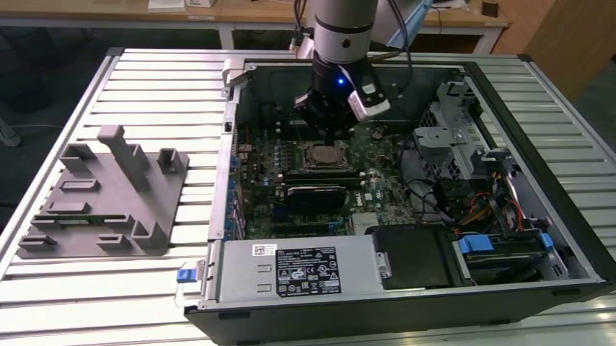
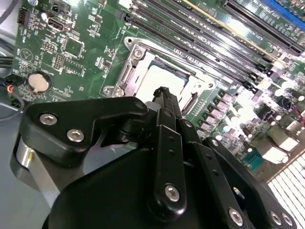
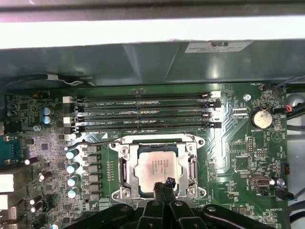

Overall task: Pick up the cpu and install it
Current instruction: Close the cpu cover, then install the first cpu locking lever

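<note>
The cpu [image 3: 155, 164], a flat square chip with a silvery-white top, lies flat inside the metal-framed socket [image 3: 125, 168] on the green motherboard. It also shows in the second wrist view as the cpu [image 2: 164, 76] and in the exterior view as the cpu [image 1: 321, 153]. My gripper [image 3: 165, 184] hangs just above the cpu's near edge, its two black fingers pressed together with nothing between them. In the second wrist view the gripper [image 2: 164, 93] points down at the socket. In the exterior view the gripper [image 1: 332, 132] stands over the socket inside the open computer case.
Memory slots [image 3: 143, 114] run beside the socket, and a coin battery [image 3: 260, 118] sits farther along the board. The case holds a power supply [image 1: 293, 270], drive cages [image 1: 452, 137] and cables. A grey fixture [image 1: 106, 194] lies on the slatted table at the exterior view's left.
</note>
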`<state>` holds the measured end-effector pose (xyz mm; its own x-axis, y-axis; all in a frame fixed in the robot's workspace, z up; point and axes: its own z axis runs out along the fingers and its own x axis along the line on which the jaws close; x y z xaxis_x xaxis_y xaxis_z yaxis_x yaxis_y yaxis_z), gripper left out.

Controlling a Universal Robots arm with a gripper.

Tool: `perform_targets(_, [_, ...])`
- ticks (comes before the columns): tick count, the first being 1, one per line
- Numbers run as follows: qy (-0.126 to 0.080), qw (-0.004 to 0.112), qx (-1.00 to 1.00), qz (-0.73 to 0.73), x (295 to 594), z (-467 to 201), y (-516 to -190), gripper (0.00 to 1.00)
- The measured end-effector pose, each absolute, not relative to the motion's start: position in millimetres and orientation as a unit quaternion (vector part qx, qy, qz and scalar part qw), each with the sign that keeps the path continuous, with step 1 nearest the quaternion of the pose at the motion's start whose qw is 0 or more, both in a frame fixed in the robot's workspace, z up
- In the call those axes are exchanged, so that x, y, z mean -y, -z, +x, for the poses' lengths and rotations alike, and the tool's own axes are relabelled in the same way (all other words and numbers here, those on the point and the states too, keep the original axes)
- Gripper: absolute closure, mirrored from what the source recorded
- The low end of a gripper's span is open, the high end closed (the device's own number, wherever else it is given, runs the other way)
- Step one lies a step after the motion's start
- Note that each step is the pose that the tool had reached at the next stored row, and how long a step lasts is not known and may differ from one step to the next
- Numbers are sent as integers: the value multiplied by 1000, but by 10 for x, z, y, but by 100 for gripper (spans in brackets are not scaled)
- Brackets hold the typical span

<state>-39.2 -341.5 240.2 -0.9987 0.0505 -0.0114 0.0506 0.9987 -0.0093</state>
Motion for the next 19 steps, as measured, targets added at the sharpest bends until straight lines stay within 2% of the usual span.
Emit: perform_targets(19, [5, 6, -1000, 25, 3415, -426, -2481, 89])
